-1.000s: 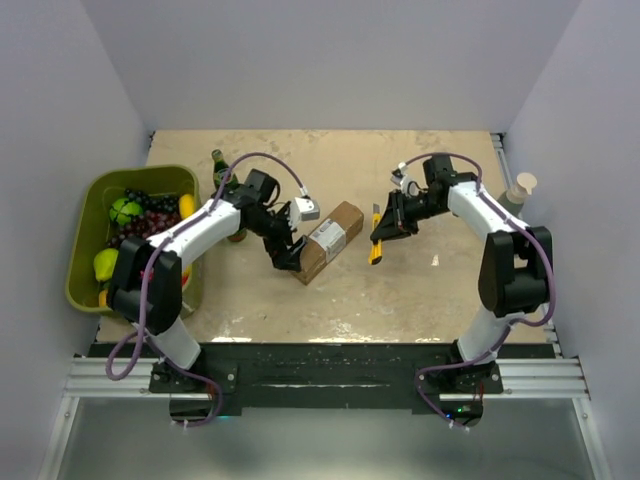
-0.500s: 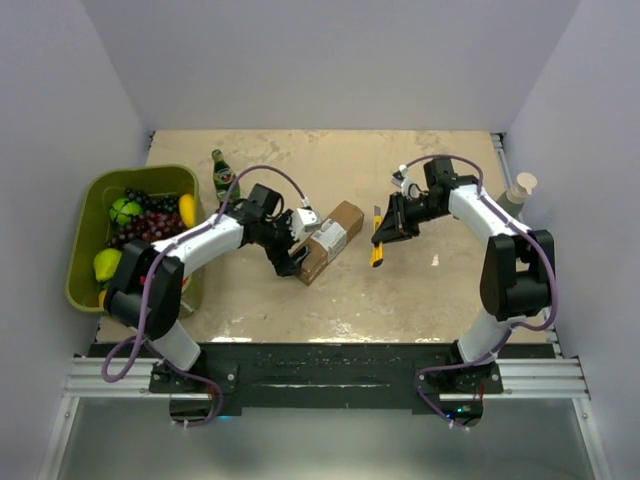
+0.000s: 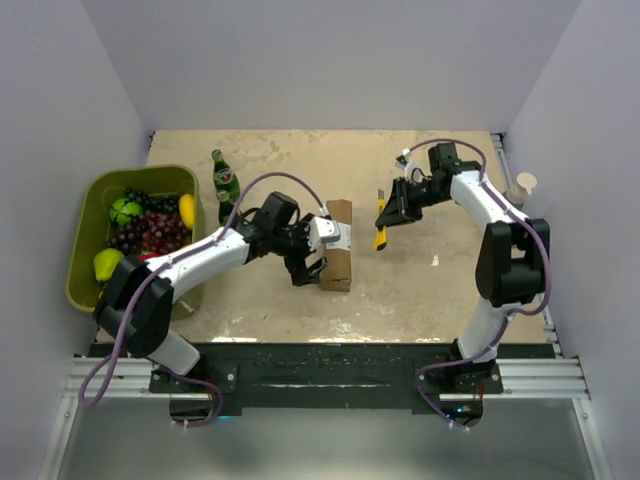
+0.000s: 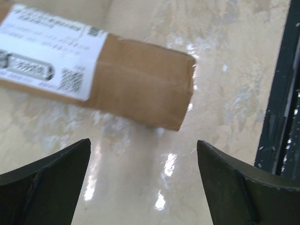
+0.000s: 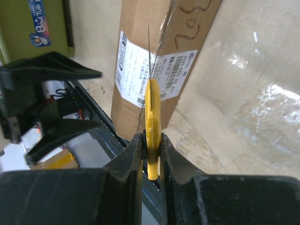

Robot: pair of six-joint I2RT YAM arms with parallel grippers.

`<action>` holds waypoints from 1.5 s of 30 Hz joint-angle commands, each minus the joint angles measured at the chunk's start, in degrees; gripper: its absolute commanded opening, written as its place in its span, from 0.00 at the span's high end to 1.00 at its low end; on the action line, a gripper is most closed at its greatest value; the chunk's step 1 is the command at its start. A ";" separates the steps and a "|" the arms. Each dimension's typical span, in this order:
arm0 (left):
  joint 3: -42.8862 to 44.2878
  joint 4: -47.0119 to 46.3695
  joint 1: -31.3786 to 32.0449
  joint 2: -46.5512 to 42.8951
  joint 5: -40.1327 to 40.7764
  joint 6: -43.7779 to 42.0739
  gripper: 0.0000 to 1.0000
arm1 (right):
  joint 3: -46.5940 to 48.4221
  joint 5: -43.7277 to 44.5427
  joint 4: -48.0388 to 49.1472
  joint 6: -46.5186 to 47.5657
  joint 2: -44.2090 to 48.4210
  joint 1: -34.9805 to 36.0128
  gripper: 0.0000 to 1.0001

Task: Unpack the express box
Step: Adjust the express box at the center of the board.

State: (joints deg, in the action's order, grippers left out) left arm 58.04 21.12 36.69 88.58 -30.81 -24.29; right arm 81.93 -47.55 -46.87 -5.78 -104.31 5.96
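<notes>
The express box (image 3: 339, 250), a brown carton with a white label, lies flat mid-table, its length running near to far. In the left wrist view the express box (image 4: 122, 75) lies just beyond my left gripper (image 4: 143, 154), which stands open with only bare table between its fingers (image 4: 47, 183). From above, the left gripper (image 3: 310, 270) sits against the box's near left side. My right gripper (image 3: 390, 212) is shut on a slim yellow utility knife (image 3: 380, 225), to the right of the box. In the right wrist view the knife (image 5: 152, 108) points its thin blade toward the box (image 5: 140, 51).
A green tub (image 3: 84, 210) of fruit stands at the left edge, with a green bottle (image 3: 224, 178) beside it. A pale cup (image 3: 522, 188) stands at the right wall. The black front rail (image 4: 286, 117) lies well clear of the box's near end.
The left gripper has swung right and toward the near edge, and the box has turned from a diagonal to nearly straight. The right gripper has moved the knife slightly farther away.
</notes>
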 commanded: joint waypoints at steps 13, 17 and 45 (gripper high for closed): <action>26.67 0.58 -8.56 21.00 -0.76 19.55 0.00 | 18.19 -7.48 -14.49 13.12 -12.77 0.11 1.00; 31.25 2.43 -8.04 26.73 0.39 22.17 0.00 | 7.92 -10.89 -5.43 1.67 -6.01 -0.95 1.00; 25.56 7.71 -6.98 27.81 -6.85 8.56 0.75 | -0.80 -5.18 -9.82 7.46 -1.86 -1.56 1.00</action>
State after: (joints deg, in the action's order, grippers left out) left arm 87.31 21.04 29.93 119.13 -47.55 -5.78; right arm 82.61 -53.19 -54.68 0.80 -106.50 4.86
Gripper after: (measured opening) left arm 0.341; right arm 0.158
